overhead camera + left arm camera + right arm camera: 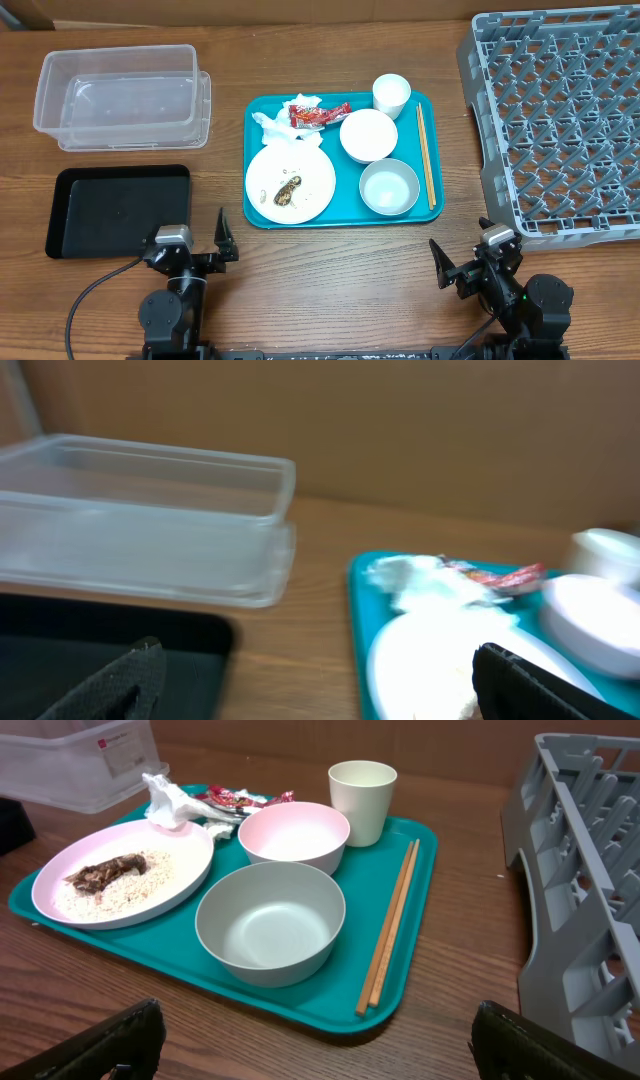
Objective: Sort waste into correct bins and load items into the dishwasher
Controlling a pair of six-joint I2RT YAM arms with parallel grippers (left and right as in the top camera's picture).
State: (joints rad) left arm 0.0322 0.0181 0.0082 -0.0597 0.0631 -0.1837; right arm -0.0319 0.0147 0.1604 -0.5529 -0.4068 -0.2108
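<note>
Grippers first. Found left gripper (193, 247) and right gripper (464, 262) raised above near edge of table (330, 285), both spread wide, gripping nothing, touching nothing.

Noted black tray (115, 210) just ahead of left gripper, clear tub (120, 100) beyond it, nothing seen inside either. Saw teal tray (342, 214) between the arms, carrying all the work. Noted grey rack (560, 120) close beside right gripper, pegs bare.

Logged on teal tray: plate (312, 165) at front left, bearing brown scraps (288, 190) and rice grains (110, 892); tissues (275, 125) and red wrapper (318, 114) at back left, touching; rear bowl (368, 135) and front bowl (389, 187) mid-tray; cup (391, 93) at back; chopsticks (426, 155) side by side along right edge.

Judged tissues feather-light and soft; pinch any raised fold. Judged wrapper light, slick, crinkly; take a lifted end. Judged scraps soft, likely greasy, and rice too loose to pick; probably better tipped off plate. Reckoned plate, bowls and cup stiff, smooth, possibly slippery; grip at rim, one finger inside, one outside. Expected plate's low rim to be awkward against tray. Reckoned chopsticks thin, light, prone to roll; clamp across both at mid-length.

Found table flat, wood-grained, matte. Saw fair room before teal tray, less on rack side.
</note>
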